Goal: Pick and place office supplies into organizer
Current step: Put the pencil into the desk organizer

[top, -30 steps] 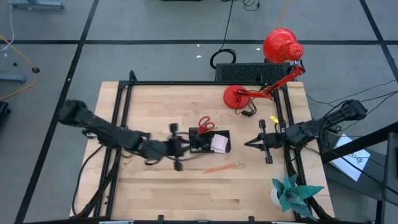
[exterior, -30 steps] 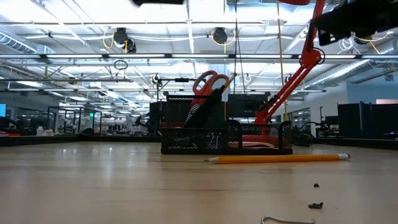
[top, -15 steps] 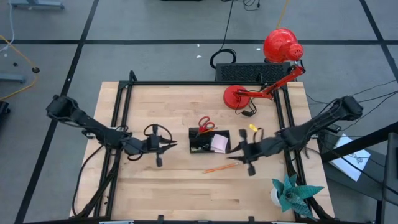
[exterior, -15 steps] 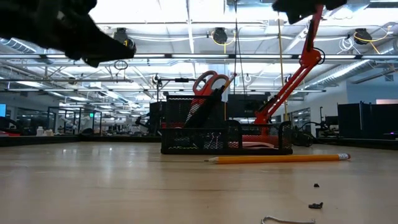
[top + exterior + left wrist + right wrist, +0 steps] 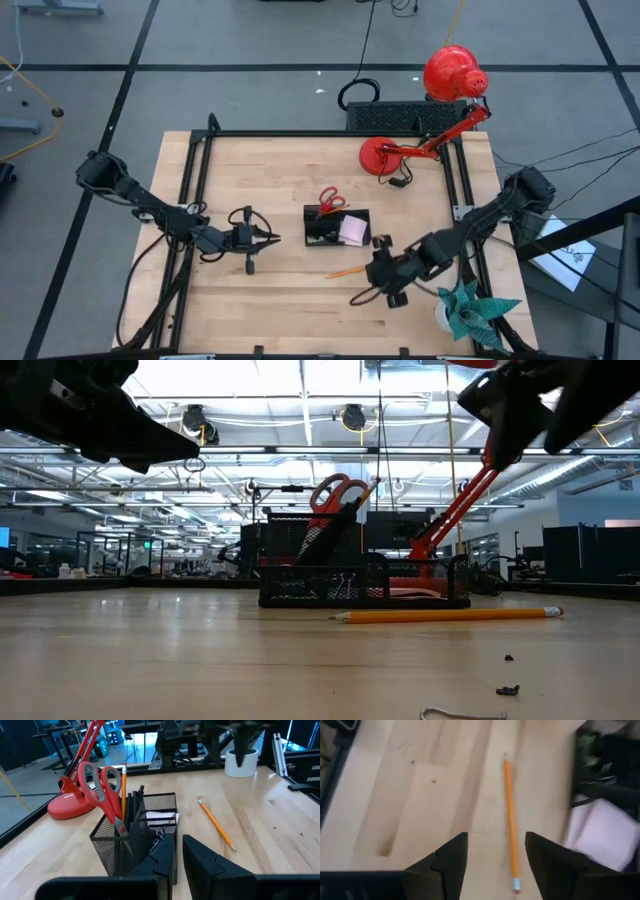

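Note:
The black mesh organizer (image 5: pixel 325 232) stands mid-table. Red-handled scissors (image 5: pixel 97 785) and dark pens stick up from its taller compartment, and a pink sticky-note pad (image 5: pixel 353 231) lies in its low part. An orange pencil (image 5: pixel 355 269) lies flat on the wood just nearer than the organizer. My right gripper (image 5: pixel 496 845) hovers open above the pencil, tipped down, its fingers to either side of the pencil's eraser end and not touching it. My left gripper (image 5: pixel 178 851) waits left of the organizer, pointing at it, with only a slit between its fingers and nothing in them.
A red desk lamp (image 5: pixel 440 100) and a black ribbed box (image 5: pixel 400 115) stand at the far right. A teal paper plant (image 5: pixel 470 310) in a white cup stands at the near right corner. Small dark bits (image 5: pixel 510 689) and a bent wire (image 5: pixel 460 713) lie near the front edge.
My left gripper has drawn back from the organizer toward the table's left edge and sunk lower. My right gripper has swung from the right edge toward the table's middle and near side, tipped downward over the pencil, and opened. Nothing on the table has moved.

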Action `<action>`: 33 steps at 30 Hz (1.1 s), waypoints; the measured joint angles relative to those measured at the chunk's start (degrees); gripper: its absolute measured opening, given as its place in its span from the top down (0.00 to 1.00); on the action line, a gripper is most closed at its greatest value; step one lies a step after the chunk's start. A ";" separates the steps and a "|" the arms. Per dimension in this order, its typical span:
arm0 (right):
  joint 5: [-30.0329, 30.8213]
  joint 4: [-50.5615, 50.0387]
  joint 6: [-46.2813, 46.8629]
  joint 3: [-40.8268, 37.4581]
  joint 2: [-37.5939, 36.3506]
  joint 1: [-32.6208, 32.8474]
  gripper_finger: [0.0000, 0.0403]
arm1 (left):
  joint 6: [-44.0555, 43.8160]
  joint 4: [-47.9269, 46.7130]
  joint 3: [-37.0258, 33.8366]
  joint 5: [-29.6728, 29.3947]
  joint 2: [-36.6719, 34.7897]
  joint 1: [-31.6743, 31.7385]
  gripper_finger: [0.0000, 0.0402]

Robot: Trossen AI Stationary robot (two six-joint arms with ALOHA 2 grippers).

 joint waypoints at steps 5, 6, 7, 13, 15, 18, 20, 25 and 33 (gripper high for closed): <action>-1.64 0.23 1.76 0.00 3.72 1.03 0.50 | 0.00 0.09 0.00 -0.02 0.02 0.00 0.88; -1.64 0.19 1.91 0.00 4.52 1.03 0.50 | 0.00 0.12 0.00 -0.02 0.02 0.00 0.88; -1.76 0.21 1.91 0.00 5.34 1.01 0.50 | 0.00 0.18 0.00 -0.02 0.02 0.00 0.88; -1.82 -3.73 1.22 -0.02 9.49 -0.21 0.52 | -0.02 0.26 0.00 -0.02 0.02 0.00 0.88; -1.83 -4.77 1.42 -0.02 9.99 -0.83 0.53 | -0.02 0.25 0.00 -0.02 0.02 0.00 0.88; -3.57 -4.80 0.92 -0.02 10.46 -1.94 0.55 | -0.02 0.20 0.00 -0.02 0.02 0.00 0.88; -4.75 -4.57 -0.12 -0.02 10.53 -2.85 0.56 | -0.02 0.07 0.00 -0.02 0.02 0.00 0.88; -5.73 -3.39 -2.67 -0.02 11.34 -5.03 0.58 | -0.04 -0.08 0.00 -0.02 0.02 0.00 0.88; -7.86 -2.77 -5.00 -0.09 14.93 -6.53 0.59 | 0.70 -0.52 0.00 1.29 0.04 0.00 0.88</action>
